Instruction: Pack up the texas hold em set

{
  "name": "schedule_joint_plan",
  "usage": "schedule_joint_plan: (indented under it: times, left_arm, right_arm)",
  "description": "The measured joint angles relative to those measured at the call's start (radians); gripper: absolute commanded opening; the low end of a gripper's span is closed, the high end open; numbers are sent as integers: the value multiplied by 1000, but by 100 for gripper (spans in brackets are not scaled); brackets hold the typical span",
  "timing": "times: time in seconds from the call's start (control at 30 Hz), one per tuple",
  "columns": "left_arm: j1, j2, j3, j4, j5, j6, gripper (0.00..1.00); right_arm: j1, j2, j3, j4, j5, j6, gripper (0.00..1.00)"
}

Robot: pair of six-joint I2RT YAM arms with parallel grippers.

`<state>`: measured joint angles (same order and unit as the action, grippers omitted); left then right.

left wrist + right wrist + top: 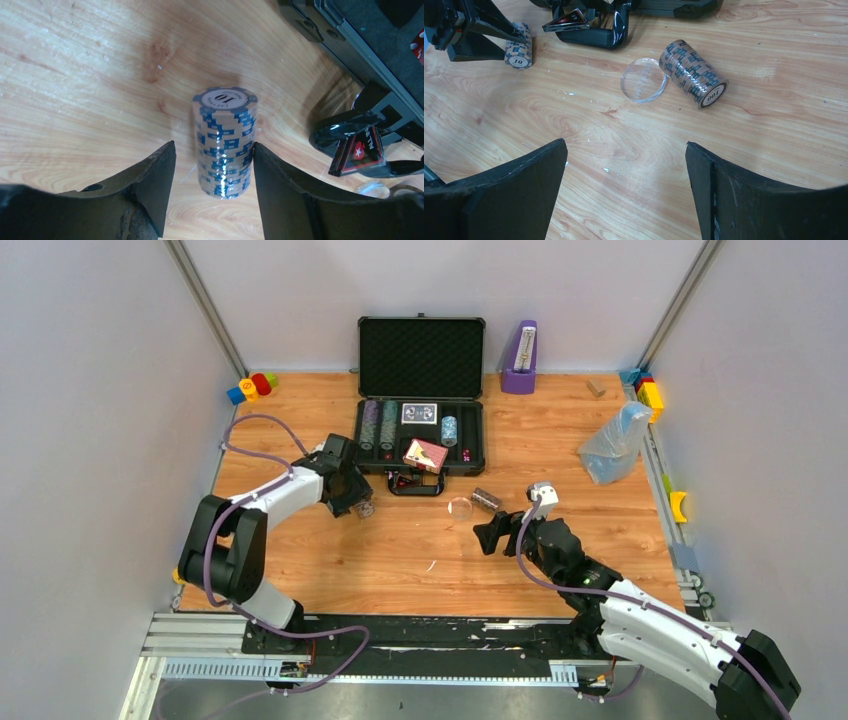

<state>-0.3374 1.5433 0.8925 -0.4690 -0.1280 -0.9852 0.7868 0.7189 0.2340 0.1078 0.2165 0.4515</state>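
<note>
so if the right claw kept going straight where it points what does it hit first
Most likely the clear disc, lying flat almost dead ahead of the right claw. The chip roll on its side sits just right of that line. Depth is unclear, so bare table could come first.

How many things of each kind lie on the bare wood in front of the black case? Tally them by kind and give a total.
Chip stacks: 2, a chip stack between the left fingers and a chip stack lying on its side
Clear disc: 1
Total: 3
</note>
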Motion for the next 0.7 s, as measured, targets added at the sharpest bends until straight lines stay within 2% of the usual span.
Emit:
schedule_joint_plan:
  times: [0.1,0.17,0.33,0.47,0.7]
  left_arm:
    - [0,28,1,20,6,-6,47]
    - [-2,40,2,23,5,-5,41]
    - [-23,40,5,21,-14,13,36]
    - [-82,39,27,-14,-66,86,16]
    - [-183,-5,89,-34,-91,232,0]
  right_arm:
    - [0,0,0,0,0,0,90]
    - [0,0,0,0,0,0,90]
    - [0,0,0,0,0,0,90]
    - [0,0,0,0,0,0,90]
    - [0,0,0,0,0,0,90]
